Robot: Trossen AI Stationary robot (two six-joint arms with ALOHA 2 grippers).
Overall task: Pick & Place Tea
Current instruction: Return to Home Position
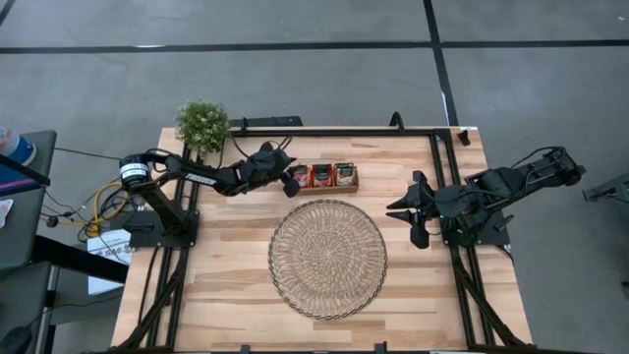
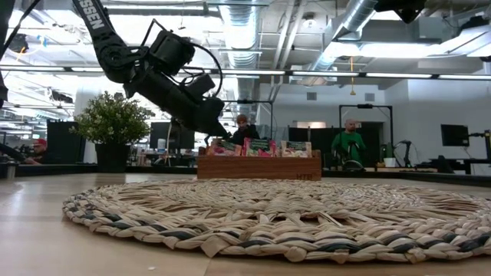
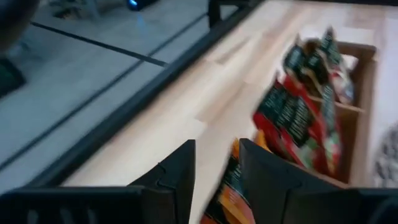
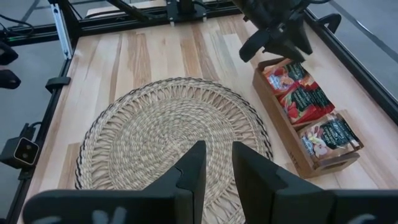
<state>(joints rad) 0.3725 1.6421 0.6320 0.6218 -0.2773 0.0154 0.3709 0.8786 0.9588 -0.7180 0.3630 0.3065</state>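
Tea sachets (image 4: 303,99) in tray (image 2: 259,167), print illegible

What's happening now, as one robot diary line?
left pincer: open, above left section of tray | tea: in all three sections | mat: bare | right pincer: waiting at right side of table
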